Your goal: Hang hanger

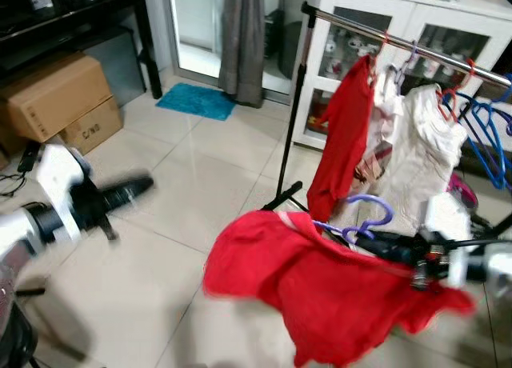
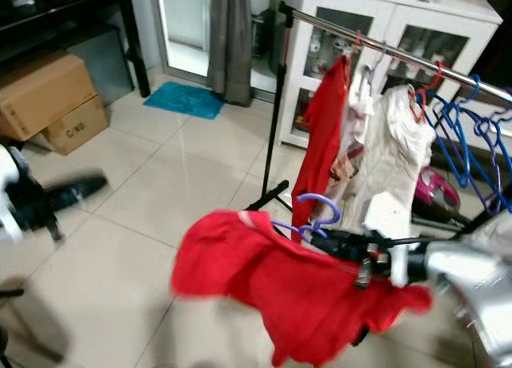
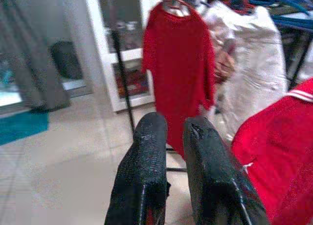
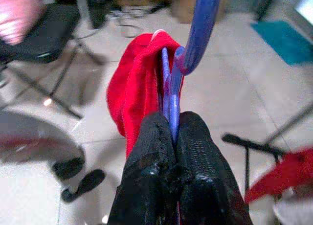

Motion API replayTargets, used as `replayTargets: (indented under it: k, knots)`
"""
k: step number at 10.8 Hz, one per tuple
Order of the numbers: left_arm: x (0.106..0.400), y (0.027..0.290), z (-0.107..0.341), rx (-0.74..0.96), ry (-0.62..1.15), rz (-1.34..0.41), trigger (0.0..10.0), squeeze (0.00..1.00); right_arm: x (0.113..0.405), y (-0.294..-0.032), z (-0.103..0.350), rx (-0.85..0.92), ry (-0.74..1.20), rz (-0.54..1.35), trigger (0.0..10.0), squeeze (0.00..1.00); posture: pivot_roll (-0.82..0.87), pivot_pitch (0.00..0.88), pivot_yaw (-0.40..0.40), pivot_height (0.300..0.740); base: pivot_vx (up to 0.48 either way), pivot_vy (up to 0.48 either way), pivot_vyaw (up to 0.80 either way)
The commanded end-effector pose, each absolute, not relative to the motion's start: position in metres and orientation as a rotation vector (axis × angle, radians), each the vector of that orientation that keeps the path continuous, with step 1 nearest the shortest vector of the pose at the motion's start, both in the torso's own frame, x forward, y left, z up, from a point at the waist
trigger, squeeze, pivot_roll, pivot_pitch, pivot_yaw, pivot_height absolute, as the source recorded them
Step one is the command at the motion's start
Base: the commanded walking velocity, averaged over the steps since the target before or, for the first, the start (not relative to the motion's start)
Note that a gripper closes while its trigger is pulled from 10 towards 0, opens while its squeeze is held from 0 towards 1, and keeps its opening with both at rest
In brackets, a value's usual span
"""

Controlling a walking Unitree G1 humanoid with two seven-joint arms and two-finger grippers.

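Hanger (image 4: pixel 172 95), purple, is pinched between the closed fingers of the right gripper (image 4: pixel 174 124), with a red shirt (image 1: pixel 320 284) draped over it. It hangs in front of the clothes rail (image 1: pixel 400 42), below the rail's bar and near its black base. On that rail hang another red shirt (image 1: pixel 344 136), a white garment (image 1: pixel 420 156) and blue hangers (image 1: pixel 488 136). Far from the rail, the left gripper (image 3: pixel 168 137) holds nothing, fingers slightly parted.

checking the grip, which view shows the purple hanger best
Right wrist view: the purple hanger sits pinched between the right gripper jaws. Both eye views show its hook above the red shirt.
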State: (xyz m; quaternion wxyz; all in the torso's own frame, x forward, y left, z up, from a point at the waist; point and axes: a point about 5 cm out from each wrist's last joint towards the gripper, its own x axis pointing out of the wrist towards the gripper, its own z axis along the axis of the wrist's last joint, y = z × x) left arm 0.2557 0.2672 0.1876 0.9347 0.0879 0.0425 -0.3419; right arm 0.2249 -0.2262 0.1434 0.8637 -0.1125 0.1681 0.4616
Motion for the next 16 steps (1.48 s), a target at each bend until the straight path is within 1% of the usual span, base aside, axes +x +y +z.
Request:
replayTargets:
  k: [1, 2, 3, 4, 5, 6, 7, 8, 9, 10, 11, 12, 13, 14, 16]
  knots:
    - [0.253, 0.253, 0.180, 0.155, 0.086, -0.678, 10.0, 0.00, 0.227, -0.227, 0.137, -0.190, 0.341, 0.827, 10.0, 0.00, 0.06, 0.029, -0.017, 0.740, 0.000, 0.000, 0.00]
    - [0.250, 0.238, 0.174, 0.159, 0.077, -0.637, 10.0, 0.00, 0.226, -0.223, 0.127, -0.111, 0.337, 0.724, 10.0, 0.00, 0.06, 0.032, -0.008, 0.740, 0.000, 0.000, 0.00]
    - [0.247, 0.226, 0.165, 0.110, 0.104, -0.628, 10.0, 0.00, 0.224, -0.219, 0.121, -0.044, 0.324, 0.659, 10.0, 0.00, 0.06, 0.034, -0.004, 0.740, 0.000, 0.000, 0.00]
    - [0.243, 0.212, 0.155, 0.110, 0.097, -0.594, 10.0, 0.00, 0.219, -0.210, 0.117, -0.001, 0.317, 0.593, 8.5, 0.00, 0.05, 0.038, 0.001, 0.740, 0.000, 0.000, 0.00]
    - [0.243, 0.207, 0.149, 0.126, 0.110, -0.563, 10.0, 0.00, 0.217, -0.208, 0.115, 0.034, 0.313, 0.571, 0.0, 0.00, 0.04, 0.041, -0.001, 0.740, 0.000, 0.000, 0.00]
    - [0.243, 0.193, 0.141, 0.060, 0.119, -0.470, 10.0, 0.00, 0.214, -0.198, 0.113, 0.076, 0.306, 0.516, 0.0, 0.00, 0.04, 0.051, -0.011, 0.740, 0.000, 0.000, 0.00]
    - [0.244, 0.178, 0.133, 0.051, 0.137, -0.391, 10.0, 0.00, 0.210, -0.190, 0.111, 0.096, 0.285, 0.430, 0.0, 0.00, 0.04, 0.060, -0.018, 0.740, 0.000, 0.000, 0.00]
    - [0.240, 0.164, 0.126, 0.100, 0.160, -0.381, 10.0, 0.00, 0.206, -0.192, 0.111, 0.085, 0.266, 0.297, 0.0, 0.00, 0.03, 0.077, -0.012, 0.740, 0.000, 0.000, 0.00]
    - [0.240, 0.159, 0.123, 0.116, 0.158, -0.367, 10.0, 0.00, 0.204, -0.197, 0.115, 0.054, 0.239, 0.231, 0.0, 0.00, 0.02, 0.085, -0.002, 0.740, 0.000, 0.000, 0.00]
    - [0.243, 0.156, 0.123, 0.083, 0.151, -0.344, 10.0, 0.00, 0.205, -0.195, 0.120, 0.054, 0.204, 0.195, 4.9, 0.00, 0.00, 0.094, 0.003, 0.740, 0.000, 0.000, 0.00]
    - [0.243, 0.152, 0.128, 0.104, 0.125, -0.358, 10.0, 0.00, 0.207, -0.191, 0.119, 0.022, 0.224, 0.146, 10.0, 0.00, 0.01, 0.084, 0.004, 0.740, 0.000, 0.000, 0.00]
    - [0.245, 0.152, 0.132, 0.130, 0.108, -0.352, 10.0, 0.00, 0.211, -0.184, 0.118, -0.011, 0.214, 0.122, 10.0, 0.00, 0.01, 0.067, 0.008, 0.740, 0.000, 0.000, 0.00]
    - [0.246, 0.155, 0.127, 0.158, 0.117, -0.333, 10.0, 0.00, 0.212, -0.179, 0.116, 0.048, 0.207, 0.115, 10.0, 0.00, 0.02, 0.065, 0.015, 0.740, 0.000, 0.000, 0.00]
    - [0.247, 0.152, 0.127, 0.129, 0.115, -0.338, 10.0, 0.00, 0.214, -0.172, 0.115, 0.039, 0.225, 0.130, 10.0, 0.00, 0.02, 0.048, 0.026, 0.740, 0.000, 0.000, 0.00]
    - [0.249, 0.147, 0.127, 0.122, 0.111, -0.360, 10.0, 0.00, 0.216, -0.163, 0.120, 0.042, 0.199, 0.227, 10.0, 0.00, 0.01, 0.036, 0.023, 0.740, 0.000, 0.000, 0.00]
